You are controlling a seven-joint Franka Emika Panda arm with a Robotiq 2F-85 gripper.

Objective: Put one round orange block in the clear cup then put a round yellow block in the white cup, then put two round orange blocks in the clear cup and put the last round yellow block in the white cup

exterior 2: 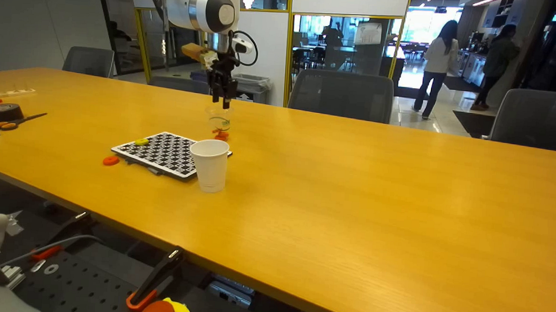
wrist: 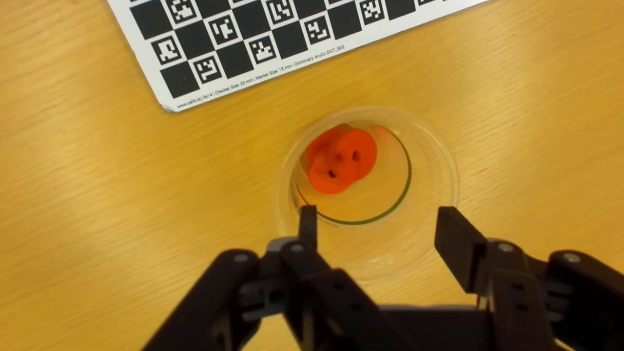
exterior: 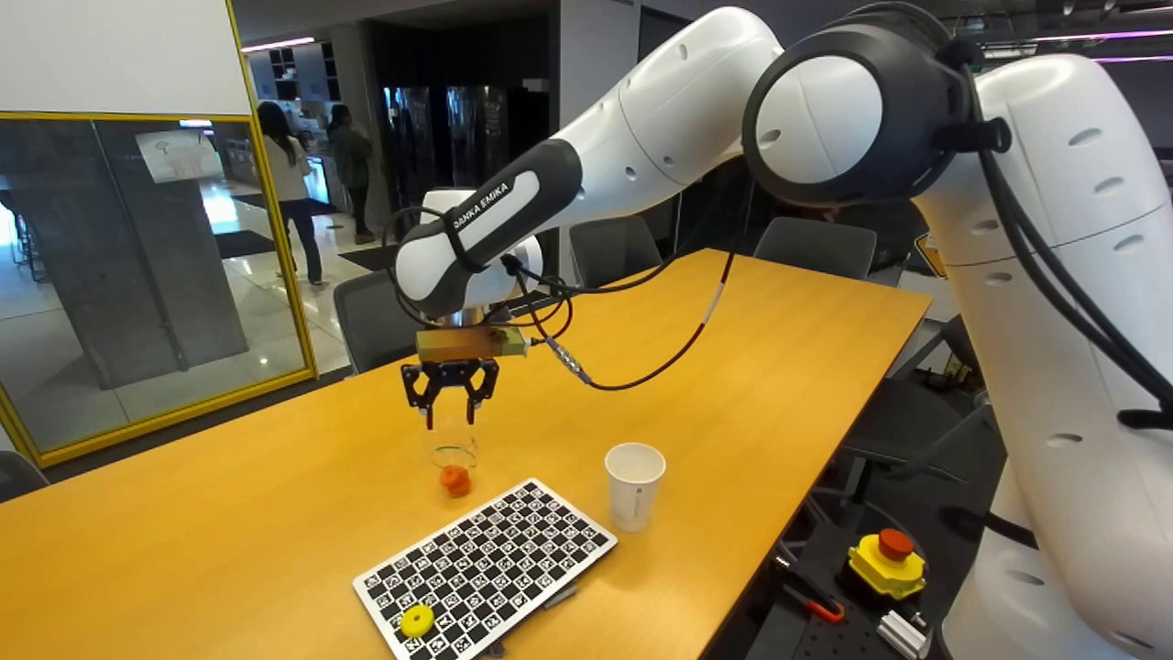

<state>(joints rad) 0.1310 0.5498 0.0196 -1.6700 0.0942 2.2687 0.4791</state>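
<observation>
The jaws are spread apart over the clear cup, which stands on the surface. Inside this cup lie orange blocks, perhaps three, as they overlap each other. One yellow block rests on the checkered board; near this board, the white cup stands upright.

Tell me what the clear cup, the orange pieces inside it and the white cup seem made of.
Clear cup: probably thin, glossy plastic; the tabletop shows through and pale glints mark its wall.
Orange pieces: likely smooth plastic, from the even colour and neat holes, though painted wood is possible.
White cup: paper or thin plastic, I can't tell which; its wall looks matte, without sharp glare.
</observation>
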